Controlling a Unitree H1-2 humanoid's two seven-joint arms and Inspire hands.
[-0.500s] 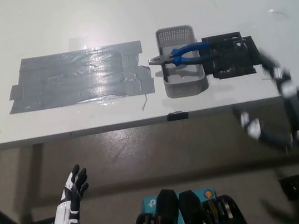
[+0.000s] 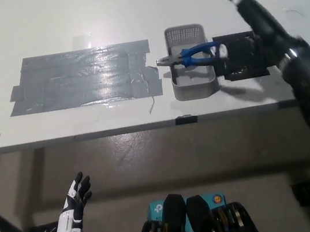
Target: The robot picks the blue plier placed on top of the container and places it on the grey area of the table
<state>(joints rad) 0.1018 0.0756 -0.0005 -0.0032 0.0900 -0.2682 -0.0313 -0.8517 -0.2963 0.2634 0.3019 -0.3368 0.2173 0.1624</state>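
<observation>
Nearest, below the counter's front edge and over the floor at the lower left, the white left robot hand (image 2: pixel 78 193) rests with its fingers spread apart, holding nothing. The white counter (image 2: pixel 128 15) begins beyond it, its front edge running straight across the view. On the right, the black right arm rises from the lower right corner, crosses the front edge and reaches out over the counter's right part; the right robot hand (image 2: pixel 238 7) is extended there, its fingers stretched out and apart, one pointing toward the far edge and another with a pale tip reaching left to just beside the plier handles, and it grips nothing. Under that hand lies a black mat (image 2: pixel 245 56), partly covered by the arm. Just left of the mat stands the grey container (image 2: pixel 195 89), a small perforated basket near the front edge, right of the counter's middle. The blue plier (image 2: pixel 193 56) lies across its top, the blue handles toward the right and the metal jaws poking out over the container's left rim. Left of the container, almost touching it, the grey area (image 2: pixel 79 77) of taped strips spreads toward the counter's left side.
</observation>
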